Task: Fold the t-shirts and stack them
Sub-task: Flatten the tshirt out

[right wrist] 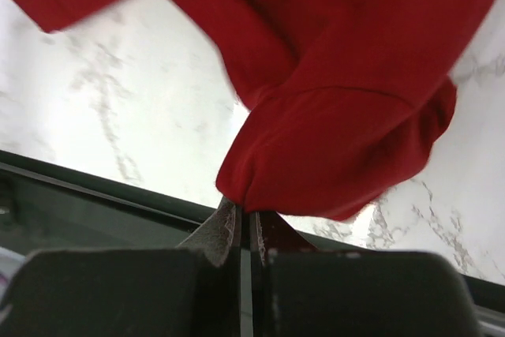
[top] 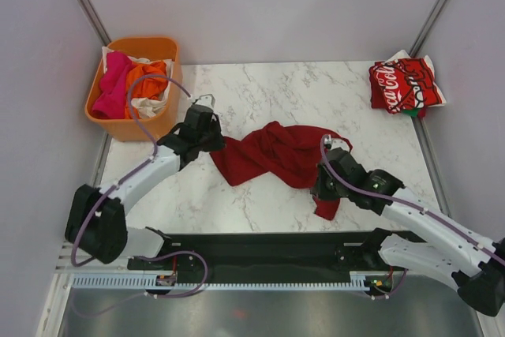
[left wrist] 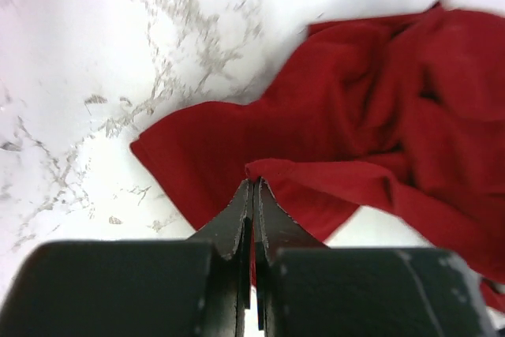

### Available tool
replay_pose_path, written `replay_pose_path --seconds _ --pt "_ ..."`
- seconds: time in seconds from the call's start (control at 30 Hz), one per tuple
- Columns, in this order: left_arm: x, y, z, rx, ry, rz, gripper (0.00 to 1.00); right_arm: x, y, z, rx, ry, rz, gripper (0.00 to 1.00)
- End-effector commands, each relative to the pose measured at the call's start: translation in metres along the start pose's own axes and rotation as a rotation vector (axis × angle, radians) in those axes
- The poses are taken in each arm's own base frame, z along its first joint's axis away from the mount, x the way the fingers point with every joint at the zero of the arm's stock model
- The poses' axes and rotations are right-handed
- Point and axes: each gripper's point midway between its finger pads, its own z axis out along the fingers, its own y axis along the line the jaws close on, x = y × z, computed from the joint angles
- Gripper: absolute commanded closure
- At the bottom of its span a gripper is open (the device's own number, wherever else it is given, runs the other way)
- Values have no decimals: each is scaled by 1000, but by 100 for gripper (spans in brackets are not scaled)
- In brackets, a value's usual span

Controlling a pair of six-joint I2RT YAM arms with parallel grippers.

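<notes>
Pinching dark-red tee (top: 272, 154): left gripper (left wrist: 254, 195) nipped on edge, right gripper (right wrist: 243, 215) on bunched fold. Pull apart evenly, lay flat before folding.

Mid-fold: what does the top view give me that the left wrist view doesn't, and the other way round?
Only the top view: the tub of loose tees far left, the Coca-Cola tee far right, and the right gripper shut on the near-right end of the dark-red tee. Only the left wrist: close up, the left gripper pinching a folded edge of cloth, jaws together. Both: the dark-red tee crumpled on the marble table.
</notes>
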Motion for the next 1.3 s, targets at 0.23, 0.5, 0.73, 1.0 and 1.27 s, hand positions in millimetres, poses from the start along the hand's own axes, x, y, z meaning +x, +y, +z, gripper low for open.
replay_pose_path --seconds 0.23,0.5,0.73,1.0,1.27 --pt "-74 -37 -147 224 -306 111 98 -101 39 -120 -150 -359 13 100" --pt "-96 -54 -289 439 -569 235 98 -140 43 -261 -350 -683 -10 100" --pt "-97 -70 -440 699 -866 387 98 -130 65 -388 -734 -933 -129 100" --pt "-123 -69 -434 610 -845 347 98 -196 73 -386 -511 -999 -133 100" --pt "-174 -61 -292 267 -631 326 98 -294 75 -287 0 -975 -180 100"
